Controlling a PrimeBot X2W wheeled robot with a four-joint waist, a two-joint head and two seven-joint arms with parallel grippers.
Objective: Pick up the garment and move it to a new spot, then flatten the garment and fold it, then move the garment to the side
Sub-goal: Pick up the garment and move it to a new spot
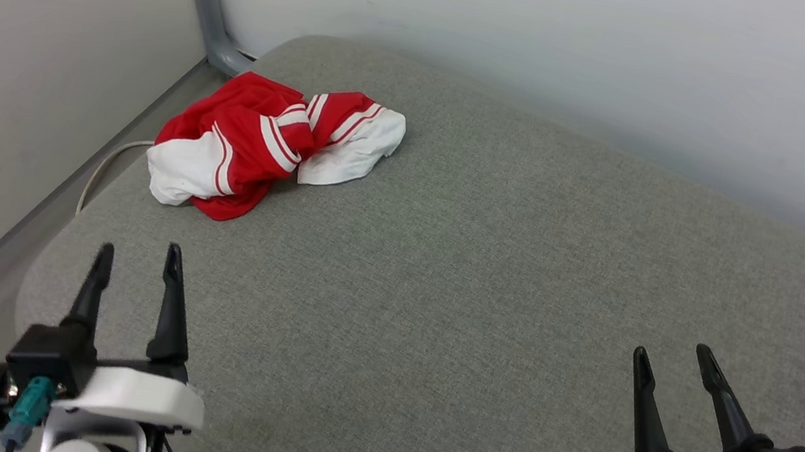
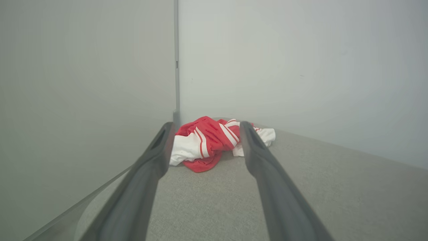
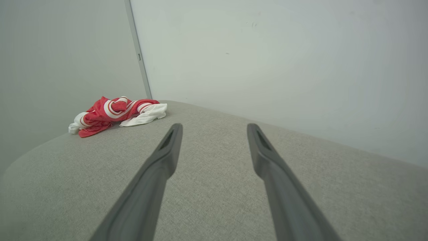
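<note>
Left pincer (image 1: 140, 249) at seven o'clock and right pincer (image 1: 671, 350) at five hang empty, their long dark tapered fingers spread, over the padded surface (image 1: 480, 282) of grey woven cloth with rounded corners. At eleven o'clock the garment (image 1: 251, 142) lies crumpled, soft red cloth with white, stripe-trimmed sleeves. Beyond it stand a grey metal post (image 1: 207, 2) and a smooth pale wall (image 1: 548, 37).

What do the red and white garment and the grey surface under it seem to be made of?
The garment: probably thin, soft sports fabric, perhaps polyester mesh; it lies crumpled in loose folds, and the red part looks finely textured. The grey surface: seemingly padding covered in matte woven cloth; a fine flecked weave shows, and its edges are rounded.
</note>
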